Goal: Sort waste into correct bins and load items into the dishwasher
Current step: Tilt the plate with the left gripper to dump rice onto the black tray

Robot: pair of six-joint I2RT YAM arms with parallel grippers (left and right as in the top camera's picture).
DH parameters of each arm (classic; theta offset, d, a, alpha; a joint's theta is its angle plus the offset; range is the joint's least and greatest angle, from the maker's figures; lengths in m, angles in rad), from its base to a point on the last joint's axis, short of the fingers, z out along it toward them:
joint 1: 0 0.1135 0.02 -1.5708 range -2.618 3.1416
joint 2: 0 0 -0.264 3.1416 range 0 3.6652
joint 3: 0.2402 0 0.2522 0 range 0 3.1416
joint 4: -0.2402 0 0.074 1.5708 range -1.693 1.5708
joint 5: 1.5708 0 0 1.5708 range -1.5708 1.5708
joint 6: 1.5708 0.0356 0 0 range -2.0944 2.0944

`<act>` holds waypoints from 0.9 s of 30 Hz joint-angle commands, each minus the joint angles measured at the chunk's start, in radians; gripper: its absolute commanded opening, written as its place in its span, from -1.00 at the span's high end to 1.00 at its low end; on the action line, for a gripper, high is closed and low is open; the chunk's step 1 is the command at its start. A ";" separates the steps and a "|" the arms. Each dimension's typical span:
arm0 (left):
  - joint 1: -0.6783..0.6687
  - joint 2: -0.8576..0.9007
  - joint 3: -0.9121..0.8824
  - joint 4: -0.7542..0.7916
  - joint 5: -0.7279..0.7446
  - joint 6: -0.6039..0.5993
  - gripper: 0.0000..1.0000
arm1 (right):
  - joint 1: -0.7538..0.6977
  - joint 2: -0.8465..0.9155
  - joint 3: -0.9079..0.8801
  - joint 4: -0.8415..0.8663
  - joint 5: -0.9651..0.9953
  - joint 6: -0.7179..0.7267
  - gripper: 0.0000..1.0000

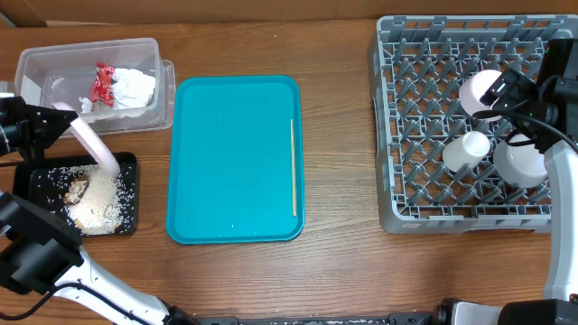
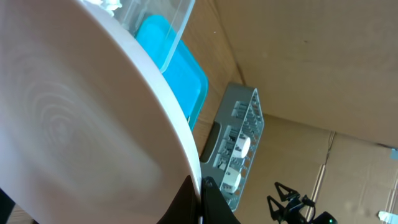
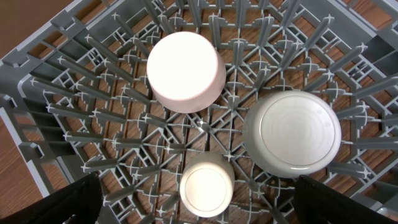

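**Left jaws clamped on the plate, right jaws spread and empty**

The jaws of the left gripper (image 1: 56, 119) were closed on the rim of the pink plate (image 1: 95, 149). In the left wrist view the plate filled about the left half of the picture, with two dark fingers (image 2: 208, 202) at its edge. We saw the plate held steeply tilted, its low edge over the black bin (image 1: 133, 194), where the food scraps (image 1: 95, 200) lay. We judged the tilt was meant to let leftovers slide into this bin and not onto the table. The clear bin (image 1: 36, 68) just behind held white paper and a red wrapper (image 1: 105, 83), so dry trash was kept apart from food.

The right gripper (image 1: 517, 88) hovered over the dish rack (image 1: 397, 135), its jaws wide apart with nothing between them. Under it a pink cup (image 3: 185, 70), a bowl (image 3: 292, 132) and a small cup (image 3: 206, 186) stood mouth down, we think so that water can drain. On the teal tray (image 1: 226, 153) only a thin wooden stick (image 1: 293, 167) lay, not yet sorted.
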 commanded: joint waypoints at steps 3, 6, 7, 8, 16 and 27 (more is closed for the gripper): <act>0.012 0.009 -0.013 -0.003 0.053 0.043 0.92 | -0.001 -0.001 0.009 0.002 0.010 0.002 -1.00; 0.014 0.002 -0.026 -0.003 0.110 0.013 0.92 | -0.001 -0.001 0.009 0.002 0.010 0.002 -1.00; 0.014 0.002 -0.026 -0.003 0.116 0.012 0.92 | -0.001 -0.001 0.009 0.002 0.010 0.002 -1.00; 0.014 0.002 -0.026 -0.003 0.112 0.012 0.92 | -0.001 -0.001 0.009 0.002 0.010 0.002 -1.00; 0.025 -0.024 -0.083 -0.003 -0.039 -0.152 0.92 | -0.001 -0.001 0.009 0.002 0.010 0.002 -1.00; 0.077 -0.051 -0.113 -0.003 0.013 -0.103 0.92 | -0.001 -0.001 0.009 0.002 0.010 0.002 -1.00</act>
